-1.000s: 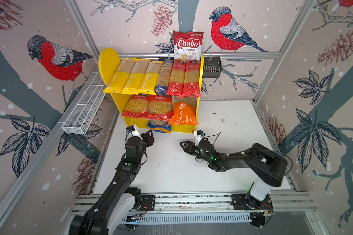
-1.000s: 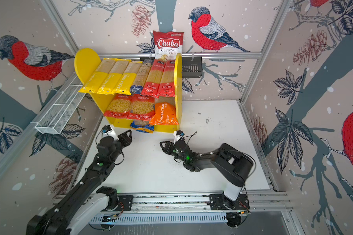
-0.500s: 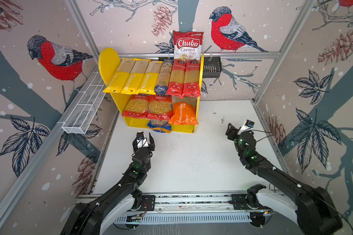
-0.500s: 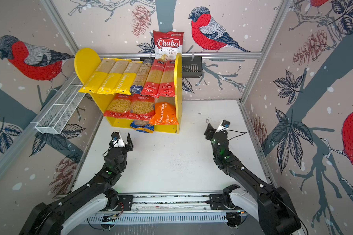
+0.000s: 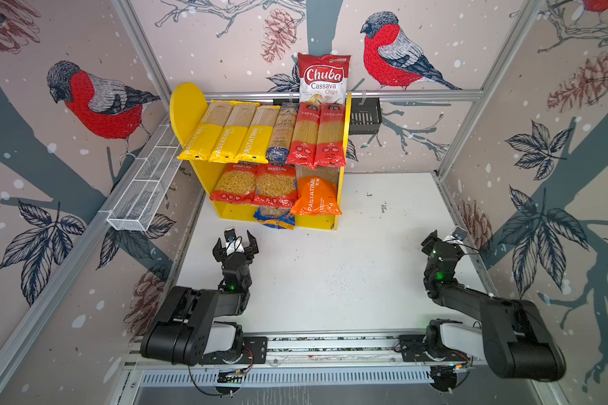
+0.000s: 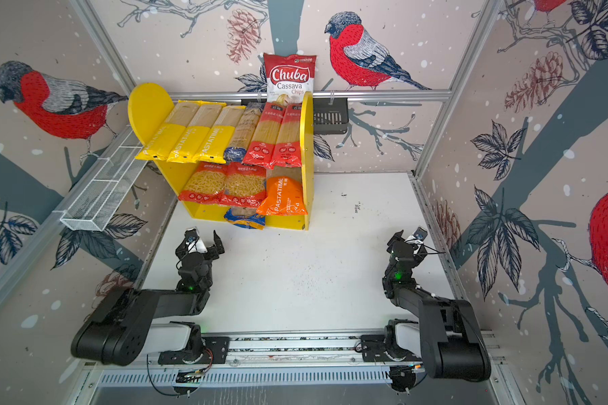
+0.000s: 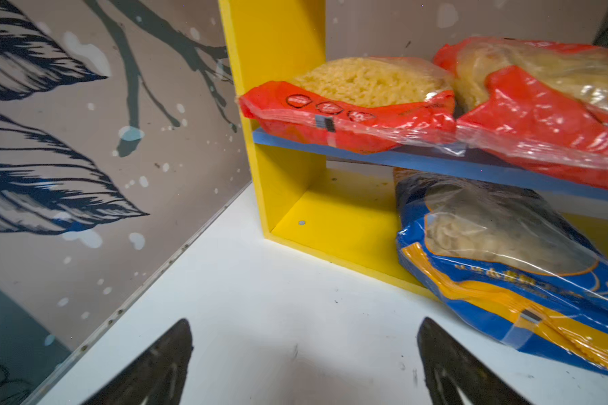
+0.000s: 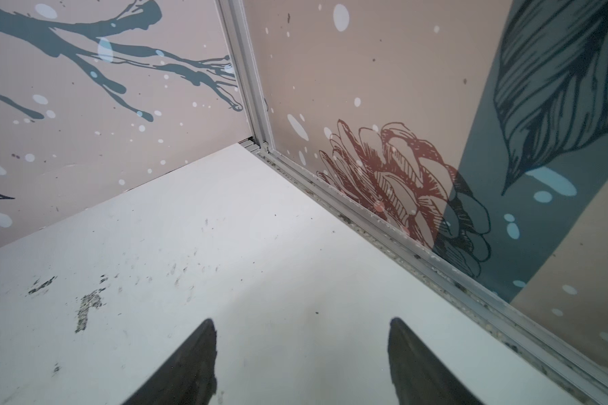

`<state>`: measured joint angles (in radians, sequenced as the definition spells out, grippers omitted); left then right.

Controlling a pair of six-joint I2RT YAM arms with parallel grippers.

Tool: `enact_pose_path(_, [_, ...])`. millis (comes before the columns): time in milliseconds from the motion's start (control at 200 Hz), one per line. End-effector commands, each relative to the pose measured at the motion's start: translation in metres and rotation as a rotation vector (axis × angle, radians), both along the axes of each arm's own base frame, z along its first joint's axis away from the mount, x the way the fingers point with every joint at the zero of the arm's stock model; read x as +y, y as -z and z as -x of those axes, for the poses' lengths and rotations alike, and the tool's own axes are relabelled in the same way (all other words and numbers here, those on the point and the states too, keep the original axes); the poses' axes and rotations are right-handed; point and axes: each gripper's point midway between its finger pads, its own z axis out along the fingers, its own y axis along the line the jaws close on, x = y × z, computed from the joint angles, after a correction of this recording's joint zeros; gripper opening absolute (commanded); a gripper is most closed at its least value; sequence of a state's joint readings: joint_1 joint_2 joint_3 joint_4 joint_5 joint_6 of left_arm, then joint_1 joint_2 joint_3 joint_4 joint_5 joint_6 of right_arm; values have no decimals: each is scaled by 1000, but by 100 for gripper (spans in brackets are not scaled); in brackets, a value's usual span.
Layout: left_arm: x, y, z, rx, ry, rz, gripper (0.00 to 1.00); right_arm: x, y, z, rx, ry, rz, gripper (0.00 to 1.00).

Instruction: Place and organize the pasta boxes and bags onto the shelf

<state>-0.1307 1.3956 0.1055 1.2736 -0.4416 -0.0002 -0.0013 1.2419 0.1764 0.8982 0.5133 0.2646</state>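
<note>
At the back left of the white table (image 5: pixel 330 287), the shelf (image 5: pixel 189 105) stands against the rear wall with every pack on it. Top tier, left to right: three yellow PASTATIME packs (image 5: pixel 230 138), one blue-labelled spaghetti pack (image 5: pixel 282 133) and two red spaghetti packs (image 5: pixel 305 136). They lie side by side, touching, with their front ends overhanging the edge. On the blue lower board (image 7: pixel 365 154) two red macaroni bags (image 5: pixel 237 184) sit next to each other, and the orange PASTATIME bag (image 5: pixel 316 198) is at their right, against the right side panel. Under that board the blue-orange bag (image 7: pixel 499 266) lies on the yellow base, its front end poking past the base edge. The Chuba Cassava Chips bag (image 5: pixel 323 79) stands upright behind the top tier. The white wire basket (image 5: pixel 144 196) hangs on the left wall rail. The black slotted basket (image 5: pixel 364 114) hangs on the rear rail just right of the shelf. The left gripper (image 5: pixel 235 242) is in front of the shelf's left end, near it but not touching, aimed at it, with its fingers spread wide and nothing between them. The right gripper (image 8: pixel 302 321) is by the right wall rail, well apart from the shelf. Its fingers are apart too, with only bare table between them.
</note>
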Motion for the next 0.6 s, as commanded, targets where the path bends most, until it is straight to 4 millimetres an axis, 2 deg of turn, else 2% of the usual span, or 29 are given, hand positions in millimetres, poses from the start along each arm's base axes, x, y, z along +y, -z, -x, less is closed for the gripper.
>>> enact_pose_path(0, [0, -24, -7, -128, 33, 22, 97, 6, -25, -12, -129, -63, -19, 78])
enact_pose_path(140, [10, -14, -8, -133, -22, 38, 98, 12, -28, -2, -222, -108, 23, 80])
enact_pose_path(205, [10, -11, -10, -112, -23, 54, 98, 19, -27, -7, -211, -151, 40, 82])
enact_pose_path(335, [13, -3, -26, -54, -15, 68, 98, 28, -20, -23, -144, -194, 48, 84])
enact_pose_path(375, [11, 0, -31, -31, -8, 62, 98, 32, -12, -27, -110, -213, 50, 86])
enact_pose_path(395, [11, 0, -32, -31, -3, 58, 98, 32, -10, -28, -118, -204, 58, 88])
enact_pose_path(410, [10, -1, -31, -36, -1, 57, 98, 34, -12, -28, -136, -207, 76, 98])
enact_pose_path(420, [10, -2, -30, -41, 1, 55, 98, 36, -14, -28, -149, -208, 92, 100])
enact_pose_path(450, [10, -2, -31, -43, 1, 53, 98, 39, -17, -28, -164, -213, 115, 100])
enact_pose_path(520, [10, -1, -31, -38, 0, 55, 98, 32, -5, -33, -79, -189, 61, 99])
enact_pose_path(595, [9, -2, -30, -40, 3, 56, 98, 34, -12, -29, -125, -183, 91, 99])
